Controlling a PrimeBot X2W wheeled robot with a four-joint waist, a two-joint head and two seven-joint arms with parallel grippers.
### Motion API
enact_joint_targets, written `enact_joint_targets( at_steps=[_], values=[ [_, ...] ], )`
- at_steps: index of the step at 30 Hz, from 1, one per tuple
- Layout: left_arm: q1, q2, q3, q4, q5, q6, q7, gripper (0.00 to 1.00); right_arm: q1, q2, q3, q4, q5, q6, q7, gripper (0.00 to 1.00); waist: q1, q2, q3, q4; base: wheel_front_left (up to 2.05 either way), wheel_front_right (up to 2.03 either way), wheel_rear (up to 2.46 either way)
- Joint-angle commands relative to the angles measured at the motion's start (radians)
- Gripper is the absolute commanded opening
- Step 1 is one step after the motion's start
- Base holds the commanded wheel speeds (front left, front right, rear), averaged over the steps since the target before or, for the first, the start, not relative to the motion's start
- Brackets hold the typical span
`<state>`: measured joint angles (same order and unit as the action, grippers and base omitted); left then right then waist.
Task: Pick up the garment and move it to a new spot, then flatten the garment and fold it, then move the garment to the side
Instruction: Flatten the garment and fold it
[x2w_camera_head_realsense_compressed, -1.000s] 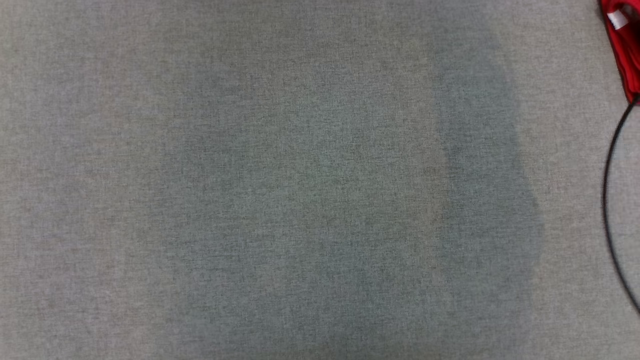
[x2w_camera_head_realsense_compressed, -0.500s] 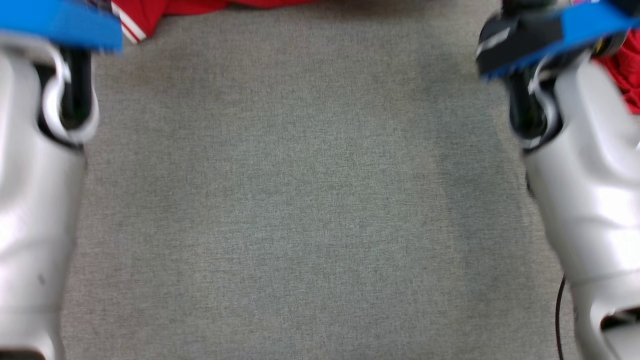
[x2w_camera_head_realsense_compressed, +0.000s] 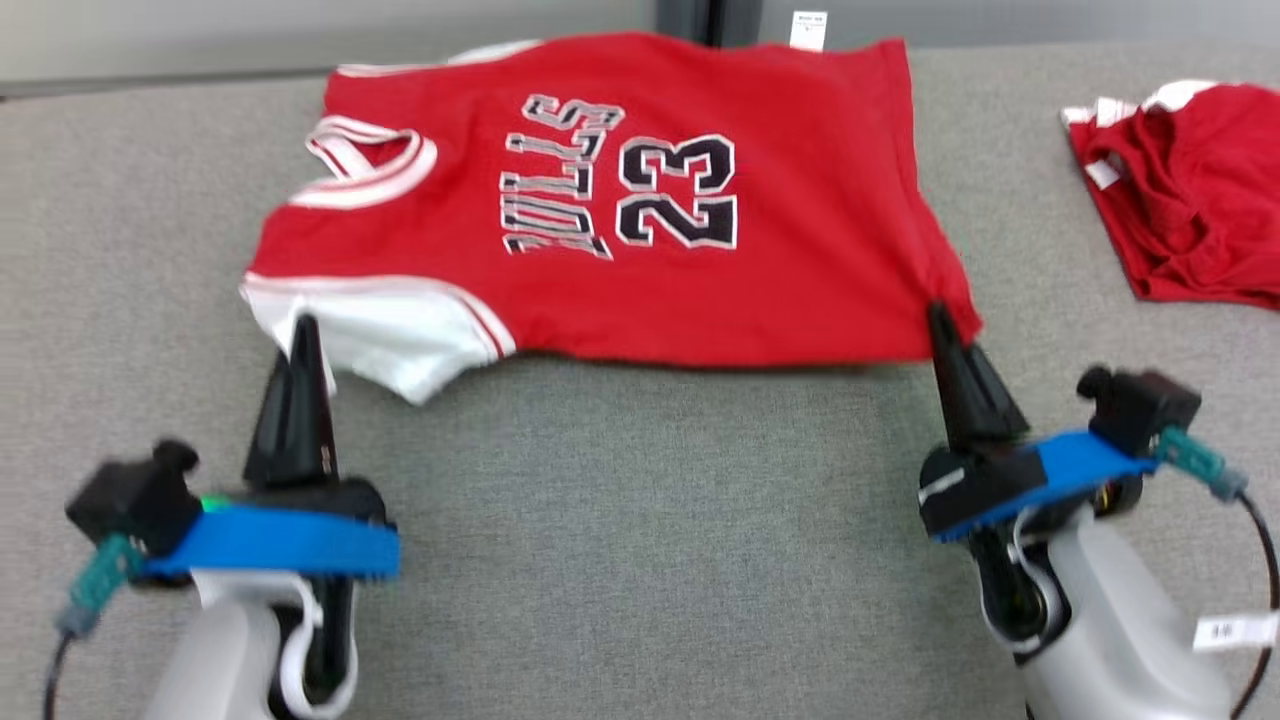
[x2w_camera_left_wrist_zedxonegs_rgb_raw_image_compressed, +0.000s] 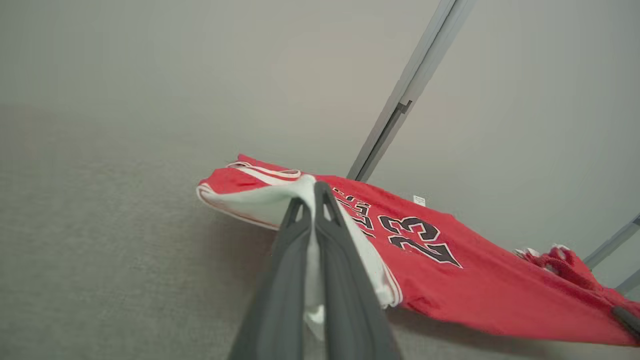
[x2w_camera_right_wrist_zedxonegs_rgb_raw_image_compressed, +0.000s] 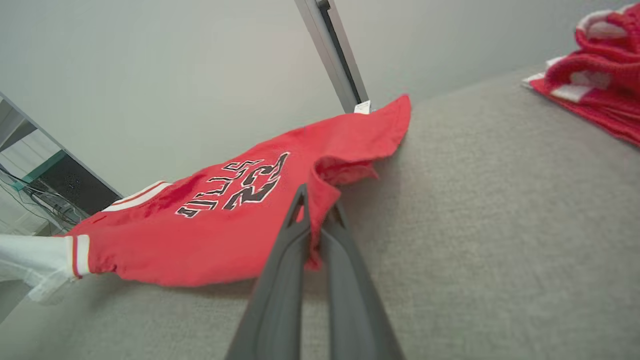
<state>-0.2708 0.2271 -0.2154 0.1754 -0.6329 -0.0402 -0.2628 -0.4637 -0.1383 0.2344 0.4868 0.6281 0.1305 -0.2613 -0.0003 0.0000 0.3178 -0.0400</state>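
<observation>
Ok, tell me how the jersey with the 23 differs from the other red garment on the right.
The jersey is spread out with its lettering and 23 showing; the other red garment is bunched in a crumpled heap with no print visible. The jersey is pinched at two near corners, by the left gripper and the right gripper; the other red garment lies untouched. Both are red with white trim.

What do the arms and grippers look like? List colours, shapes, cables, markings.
The left gripper and right gripper each have two long, dark, tapering fingers on a black base with a blue band. A black block beside each carries a teal plug and black cable. The forearms are pale grey; the right bears a white label.
</observation>
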Motion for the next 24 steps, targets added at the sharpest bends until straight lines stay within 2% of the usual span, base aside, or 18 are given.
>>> enact_joint_targets(
  at_steps=[1, 12, 24],
  values=[
    [0.053, -0.013, 0.002, -0.014, -0.003, 0.005, -0.002, 0.00, 0.050, -0.009, -0.006, -0.007, 0.009, 0.001, -0.005, 0.00, 0.0003, 0.0000, -0.046, 0.010, 0.00, 0.00, 0.00],
    [0.296, -0.047, -0.014, -0.063, -0.007, 0.029, -0.002, 0.00, 0.296, -0.006, -0.048, -0.081, 0.007, 0.001, -0.005, 0.00, 0.0003, 0.0000, -0.154, 0.039, 0.00, 0.00, 0.00],
    [0.486, -0.019, -0.063, -0.196, 0.020, 0.087, 0.060, 0.00, 0.562, 0.027, -0.152, -0.269, -0.054, 0.001, 0.104, 0.00, 0.0003, 0.0000, -0.240, 0.066, 0.00, 0.00, 0.00]
  ],
)
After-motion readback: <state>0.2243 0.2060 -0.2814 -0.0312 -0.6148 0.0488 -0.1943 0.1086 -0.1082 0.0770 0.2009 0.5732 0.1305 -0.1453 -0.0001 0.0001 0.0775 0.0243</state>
